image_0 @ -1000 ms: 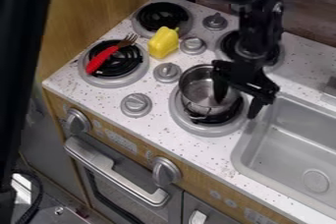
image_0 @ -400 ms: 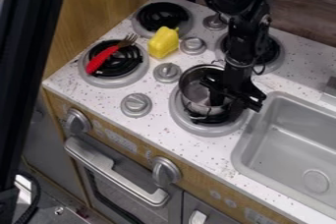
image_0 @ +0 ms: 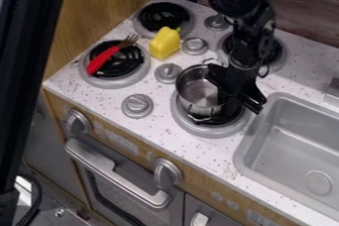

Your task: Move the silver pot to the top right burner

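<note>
Four black-coiled burners [image_0: 163, 16], one beneath the round silver metal pot [image_0: 197, 91]; at its right, one black gripper [image_0: 240, 92], closed on the pot's rim.

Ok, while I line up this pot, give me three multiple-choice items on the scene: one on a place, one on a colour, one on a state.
1. Where is the fork?
A. In the sink
B. On the back left burner
C. On the front left burner

2. What colour is the pepper?
A. Yellow
B. Green
C. Purple

3. How is the pot?
A. Lidded
B. Open at the top
C. Upside down

1: C, its red handle lies across that burner's black coil.
2: A, its whole visible surface is yellow.
3: B, its inside shows through the uncovered mouth.
</note>
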Controlling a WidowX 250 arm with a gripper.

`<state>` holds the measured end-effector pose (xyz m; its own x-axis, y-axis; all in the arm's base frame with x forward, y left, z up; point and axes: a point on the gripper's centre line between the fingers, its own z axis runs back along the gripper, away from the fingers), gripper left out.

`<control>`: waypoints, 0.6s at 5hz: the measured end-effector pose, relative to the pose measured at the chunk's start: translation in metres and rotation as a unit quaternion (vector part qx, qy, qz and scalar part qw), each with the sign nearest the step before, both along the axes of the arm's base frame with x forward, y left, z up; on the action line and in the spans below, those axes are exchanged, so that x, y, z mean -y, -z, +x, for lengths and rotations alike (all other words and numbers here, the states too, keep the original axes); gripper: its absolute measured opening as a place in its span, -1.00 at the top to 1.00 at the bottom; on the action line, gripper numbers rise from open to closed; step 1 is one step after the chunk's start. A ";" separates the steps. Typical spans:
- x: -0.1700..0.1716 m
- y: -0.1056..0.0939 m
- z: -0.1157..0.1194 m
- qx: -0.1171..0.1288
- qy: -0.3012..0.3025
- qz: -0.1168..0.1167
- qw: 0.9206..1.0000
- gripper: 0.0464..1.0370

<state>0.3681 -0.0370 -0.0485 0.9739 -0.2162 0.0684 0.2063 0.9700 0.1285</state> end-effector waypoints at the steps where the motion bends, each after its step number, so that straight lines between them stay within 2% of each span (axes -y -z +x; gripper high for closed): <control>1: 0.002 -0.007 0.018 0.036 0.055 0.011 0.998 0.95; 2: 0.006 -0.023 0.050 0.078 0.114 0.036 0.990 0.95; 3: 0.009 -0.025 0.076 0.089 0.141 0.054 0.985 0.95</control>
<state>0.4444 -0.0465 -0.0234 0.8490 -0.4910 0.1951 0.4294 0.8564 0.2867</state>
